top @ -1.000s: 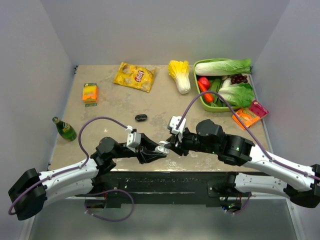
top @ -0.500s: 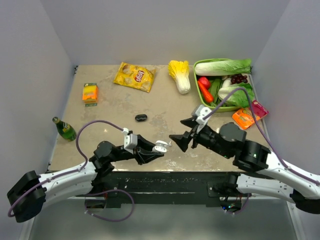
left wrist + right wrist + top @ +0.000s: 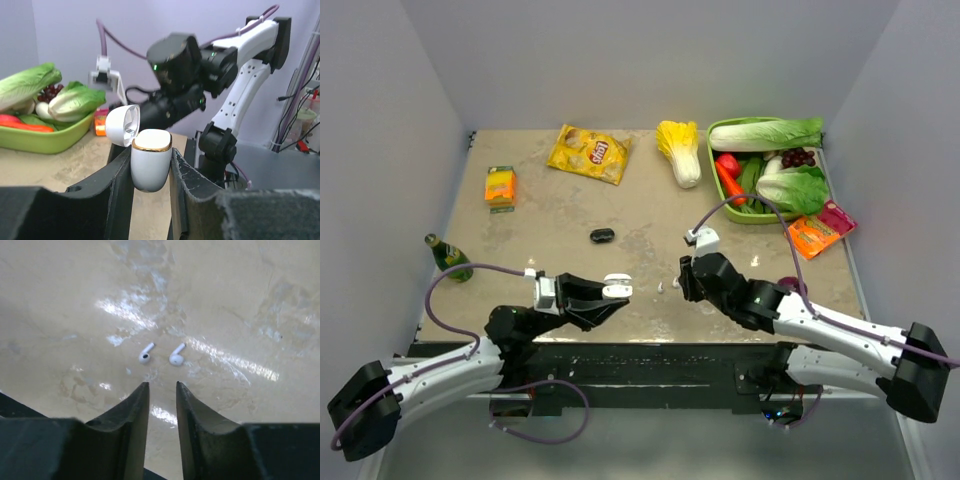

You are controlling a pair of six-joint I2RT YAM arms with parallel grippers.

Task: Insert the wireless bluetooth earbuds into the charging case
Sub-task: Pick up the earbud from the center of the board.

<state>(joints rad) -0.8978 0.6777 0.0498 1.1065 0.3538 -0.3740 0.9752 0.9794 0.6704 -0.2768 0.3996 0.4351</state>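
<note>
Charging case (image 3: 151, 161): white, glossy, egg-shaped, with a thin gold rim. Lid (image 3: 122, 125) hinged open and tilted back to the left, moulded hollows visible inside. Held upright off the table, clamped at both sides between the matt black fingers of the left gripper (image 3: 606, 296).

White earbuds (image 3: 145, 355): two, tiny, smooth plastic, rounded heads with short stems. Lying side by side but apart on the table, toward its near edge around the middle, just beyond the fingertips of the right gripper (image 3: 162, 386). Jaws there narrowly parted, nothing between them, pointing down at the surface.

Table (image 3: 550, 215): beige stone-look top, mottled and glossy, with bright streaks of reflected light. Walls (image 3: 640, 60): plain, pale grey-lilac, on three sides.

Top view only:
- small dark oval object (image 3: 602, 235), mid-table
- yellow crisp bag (image 3: 588, 153) and pale cabbage (image 3: 680, 150), far side
- orange box (image 3: 500, 186) and green bottle (image 3: 449, 257), left

Green basket (image 3: 728, 205) of vegetables, far right, in the top and left wrist views. Earbud shapes clear in the right wrist view only.
</note>
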